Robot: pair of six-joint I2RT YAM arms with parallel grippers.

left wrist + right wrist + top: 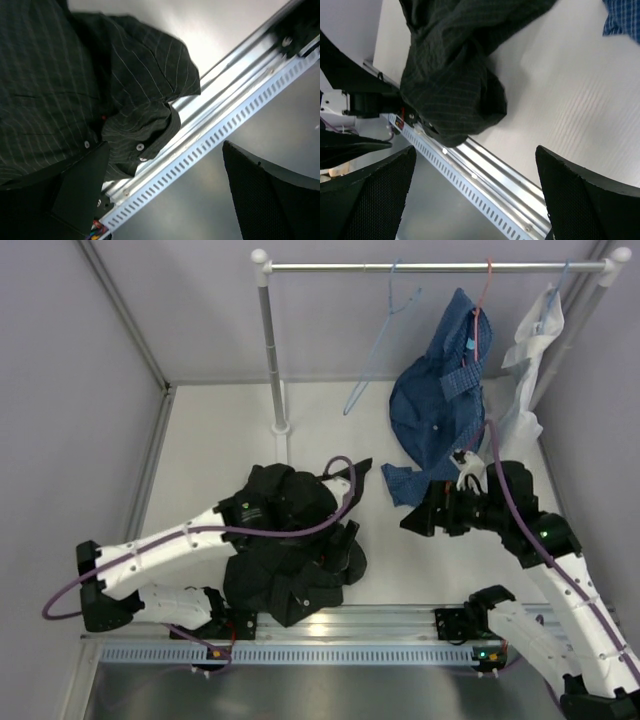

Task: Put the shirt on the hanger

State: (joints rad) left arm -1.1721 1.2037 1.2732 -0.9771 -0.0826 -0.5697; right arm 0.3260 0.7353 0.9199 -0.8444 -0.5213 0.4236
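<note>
Over the desk [220, 440], left gripper [175, 195] and right gripper [480, 200] jaws spread wide, empty, near the shirt [50, 75]; only the top view shows the hanger [391, 302].

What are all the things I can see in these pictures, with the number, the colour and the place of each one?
shirt: one, black with thin pale stripes, crumpled on the table by the left arm
hanger: one, light blue, empty, hooked on the rail
checked shirt: one, blue, hanging from the rail
red-pink hanger: one, carrying the checked shirt
white garment: one, right end of the rail
rail: one, metal with white caps, far side
table: one, white
metal strip: one, silver, near edge
left claw: one, black, open, beside the shirt
right claw: one, black, open, right of the shirt
</note>
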